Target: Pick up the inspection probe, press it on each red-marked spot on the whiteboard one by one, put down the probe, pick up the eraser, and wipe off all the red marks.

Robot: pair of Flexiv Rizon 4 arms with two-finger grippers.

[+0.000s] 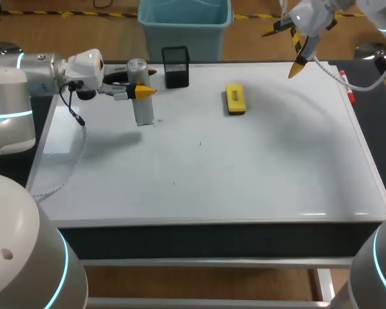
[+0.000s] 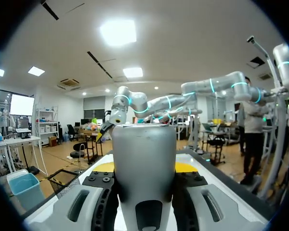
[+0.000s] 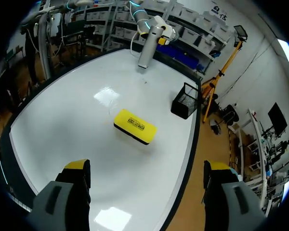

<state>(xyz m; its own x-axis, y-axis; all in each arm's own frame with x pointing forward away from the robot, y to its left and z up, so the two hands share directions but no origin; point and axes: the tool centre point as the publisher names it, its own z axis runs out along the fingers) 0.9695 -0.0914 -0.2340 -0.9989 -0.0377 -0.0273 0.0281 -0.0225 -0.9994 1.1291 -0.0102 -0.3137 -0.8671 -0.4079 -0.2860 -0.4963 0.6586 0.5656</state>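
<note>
The inspection probe point(image 1: 144, 111), a grey cylinder, is held upright, clear of the whiteboard point(image 1: 244, 167), at the back left. My left gripper point(image 1: 143, 82) is shut on its upper part; in the left wrist view the probe point(image 2: 143, 159) fills the gap of that gripper point(image 2: 144, 169). The yellow eraser point(image 1: 235, 99) lies flat at the back middle. My right gripper point(image 1: 283, 50) hangs open and empty above the back right corner. From the right wrist, the eraser point(image 3: 135, 126) lies ahead of my right gripper point(image 3: 148, 168), the probe point(image 3: 145, 48) farther off. I make out no red marks, only tiny dark specks point(image 1: 201, 143).
A black mesh basket point(image 1: 175, 66) stands at the back edge just right of the probe, seen again as the basket point(image 3: 185, 101) in the right wrist view. A red-capped marker point(image 1: 347, 87) lies along the board's right edge.
</note>
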